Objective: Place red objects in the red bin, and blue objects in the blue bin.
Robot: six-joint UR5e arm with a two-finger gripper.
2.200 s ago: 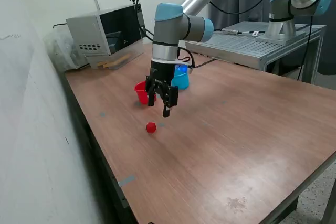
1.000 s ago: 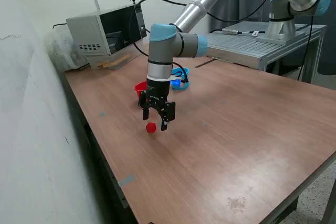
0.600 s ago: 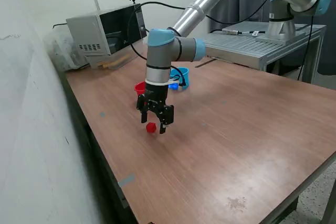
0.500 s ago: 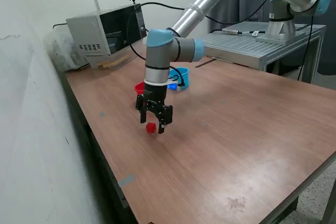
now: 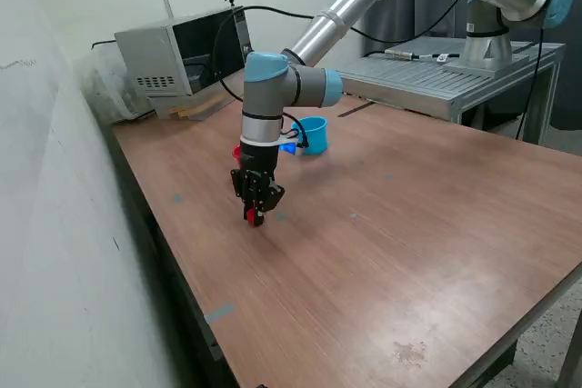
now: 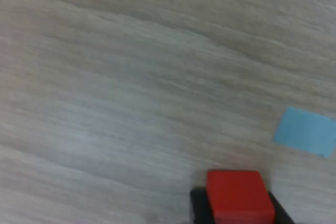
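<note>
Red cube sits on the wooden table directly between the black fingers of the gripper, which has dropped from just above it half a second ago to table level. The jaws, spread wide earlier, now look drawn in against the cube's sides; the wrist view shows the cube with dark finger edges on both flanks. The arm has shifted slightly toward the exterior view's left, now hiding most of the red cup behind it, while the blue cup stands in plain sight. A pale blue tape patch lies near the cube.
</note>
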